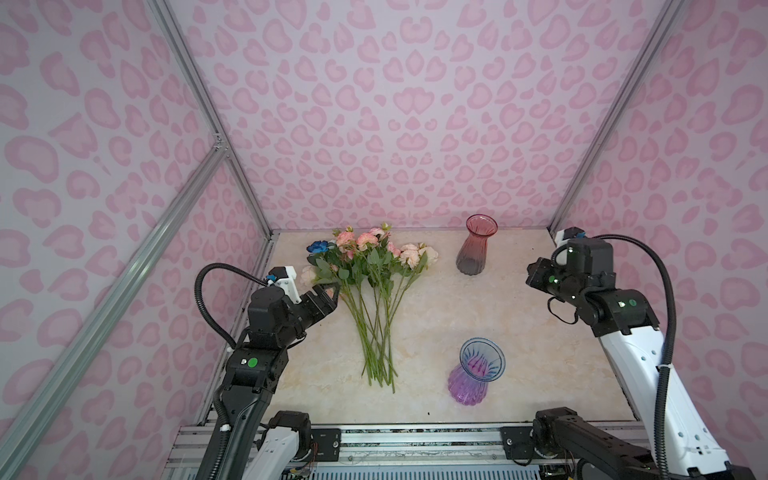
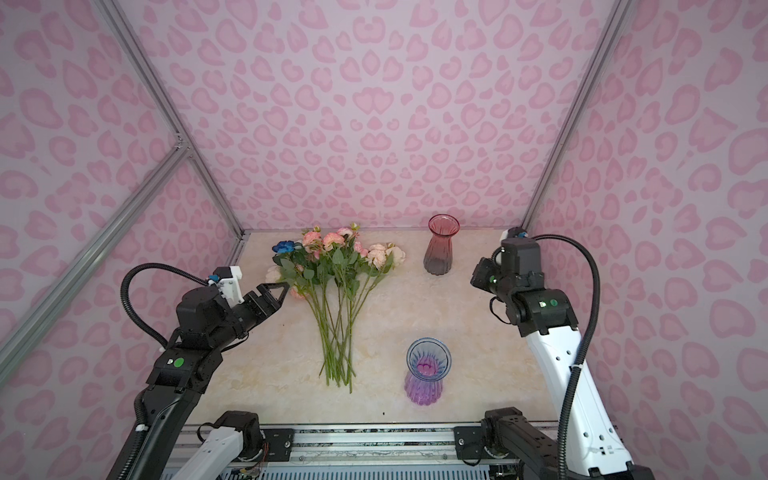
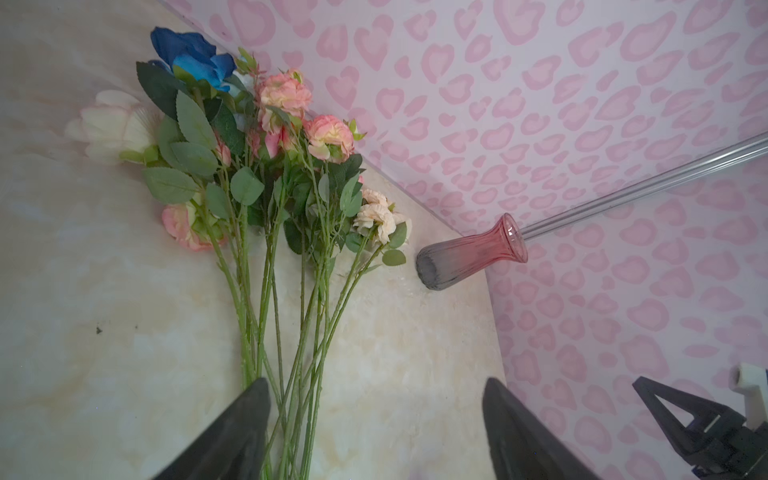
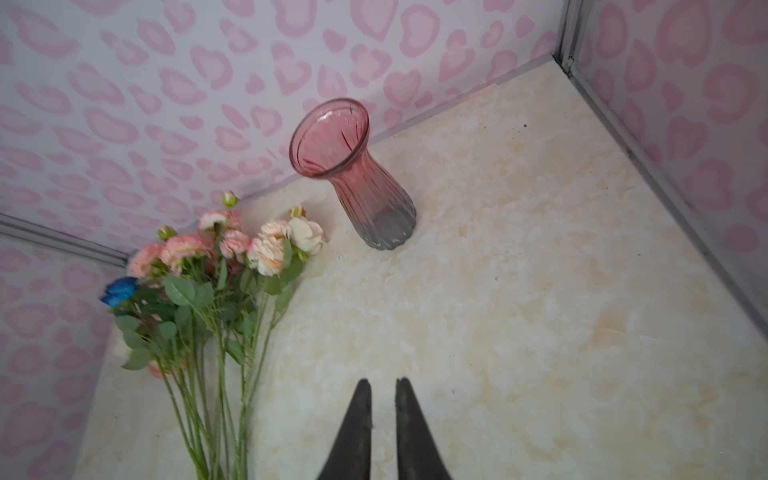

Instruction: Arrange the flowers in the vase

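About a dozen long green-stemmed flowers (image 1: pixel 370 266), with pink, peach and cream blooms plus one deep blue bloom (image 1: pixel 320 247), lie flat in a loose fan on the cream marble-patterned surface (image 1: pixel 540 332). Their heads point toward the back wall and their stem ends gather toward the front. None is in a vase, so the task looks unstarted. The bare stems look like the easiest place to pinch one flower free.

Right of the blooms, and apart from them, stands a ribbed glass vase shading from pink rim to grey base (image 1: pixel 476 249), upright with its mouth clear. Nearer the front, just right of the stem ends, stands a second ribbed glass vase, blue at the flared rim and purple below (image 1: pixel 478 370), also upright and empty. I cannot tell which one is meant.

The left hand (image 1: pixel 333 294) hovers at the bunch's left edge, level with the leaves, spread wide and holding nothing. Its arm reaches in from the front left with the wrist angled toward the stems, probably lining up a grasp. The right hand (image 4: pixel 382 380) is nearly closed, with only a slit between its fingers, and empty. Its arm is folded high at the right edge, well apart from everything, and faces the pink vase.
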